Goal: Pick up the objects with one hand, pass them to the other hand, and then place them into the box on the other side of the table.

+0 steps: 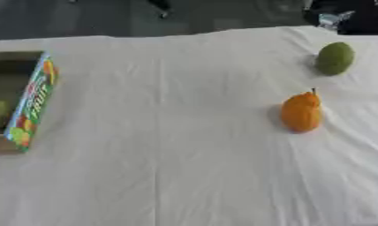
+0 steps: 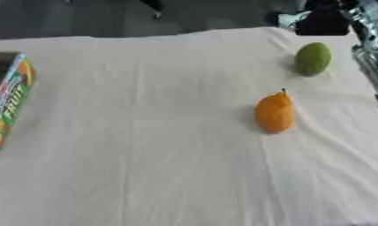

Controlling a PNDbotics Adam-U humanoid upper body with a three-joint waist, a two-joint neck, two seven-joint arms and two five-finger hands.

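Two fruits wait for you right of centre: orange pear [image 1: 301, 113] upright, stem toward the top, green fruit [image 1: 334, 58] upper right; neither hand's state can be told.

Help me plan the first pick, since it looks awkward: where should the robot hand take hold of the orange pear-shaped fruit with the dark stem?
Probably across the wide lower body of the orange pear-shaped fruit, coming from above on the robot's right. It stands on the white tablecloth with its stem pointing up, sides clear, and the green oval fruit sits well apart.
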